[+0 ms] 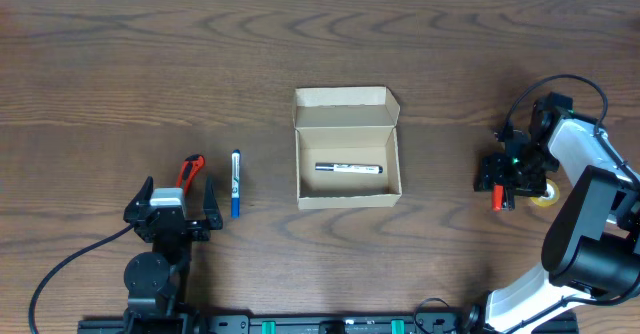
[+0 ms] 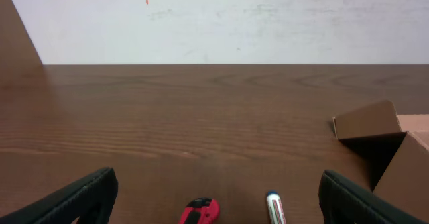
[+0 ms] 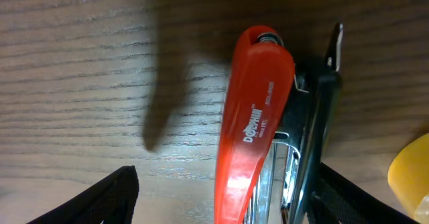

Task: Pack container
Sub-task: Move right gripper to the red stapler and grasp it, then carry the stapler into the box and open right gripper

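The container [image 1: 348, 164] sits in the middle of the table [image 1: 100, 54] with its flap lid thrown back, well apart from both my arms. One marker [image 1: 349, 168] lies flat on its floor, and nothing else is in there that I can make out. So I judge the packing begun but far from finished.

My right hand [image 3: 228, 197] is down over a red stapler [image 3: 253, 117] at the right side of the table. Its fingers [image 3: 100, 197] stand released on either side of the stapler: the one on the left of the wrist view is plainly clear of the red body, while the other is near the black base, and I cannot tell whether it touches. Nothing is grasped. A yellow roll [image 3: 412, 177], probably tape, lies just beside the stapler.

My left hand [image 1: 177, 196] rests near the front edge, released wide and empty. Just ahead of it lie a blue-capped marker [image 1: 235, 183] and a red-handled tool [image 1: 190, 169], both on the table and between this hand and the container.

What is left, as I read it: grip the stapler and carry it to the container, bring over the other loose things, then fold the lid shut.
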Available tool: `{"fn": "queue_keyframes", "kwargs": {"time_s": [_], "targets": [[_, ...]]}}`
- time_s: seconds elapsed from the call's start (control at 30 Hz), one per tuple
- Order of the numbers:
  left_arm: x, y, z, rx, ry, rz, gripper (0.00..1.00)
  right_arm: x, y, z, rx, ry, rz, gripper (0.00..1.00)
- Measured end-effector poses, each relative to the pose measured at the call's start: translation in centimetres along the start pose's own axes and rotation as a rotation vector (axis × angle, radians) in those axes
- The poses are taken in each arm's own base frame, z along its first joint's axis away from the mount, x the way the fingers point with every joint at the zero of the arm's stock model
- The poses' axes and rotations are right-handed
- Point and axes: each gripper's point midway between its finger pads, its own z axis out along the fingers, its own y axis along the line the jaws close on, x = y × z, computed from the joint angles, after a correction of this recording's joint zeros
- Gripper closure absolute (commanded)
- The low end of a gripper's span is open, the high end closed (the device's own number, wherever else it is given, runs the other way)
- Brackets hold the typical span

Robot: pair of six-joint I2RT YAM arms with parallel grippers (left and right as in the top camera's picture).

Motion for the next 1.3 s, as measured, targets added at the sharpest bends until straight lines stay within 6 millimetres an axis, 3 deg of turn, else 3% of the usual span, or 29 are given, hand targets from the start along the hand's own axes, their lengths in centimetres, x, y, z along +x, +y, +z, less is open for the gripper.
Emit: {"fn": "queue_keyframes", "kwargs": {"time_s": [0.17,0.33,0.37,0.4,0.67,0.77,1.03,1.3], "targets": [[0.0,0.0,0.0,0.000,0.000,0.000,0.05,-0.3,-0.2,0.0,0.010,-0.011,0.001,0.28],[0.0,0.0,0.0,0.000,0.000,0.000,0.05,-0.6,-0.7,0.0,0.035,-0.024,0.004,0.41],[0.0,0.0,0.0,0.000,0.000,0.000,0.04,-0.7,-0.7,0.0,0.039,-0.027,0.005,0.47],[0.0,0.0,0.0,0.000,0.000,0.000,0.05,-0.7,-0.8,0.0,0.046,-0.028,0.005,0.62],[0.0,0.0,0.0,0.000,0.000,0.000,0.05,-0.7,-1.0,0.0,0.056,-0.027,0.009,0.68],[0.0,0.0,0.0,0.000,0.000,0.000,0.05,-0.7,-1.1,0.0,0.057,-0.027,0.007,0.83],[0.0,0.0,0.0,0.000,0.000,0.000,0.04,-0.8,-1.0,0.0,0.055,-0.029,0.013,0.96],[0.0,0.0,0.0,0.000,0.000,0.000,0.05,-1.1,-0.9,-0.1,0.047,-0.042,0.012,0.99]]}}
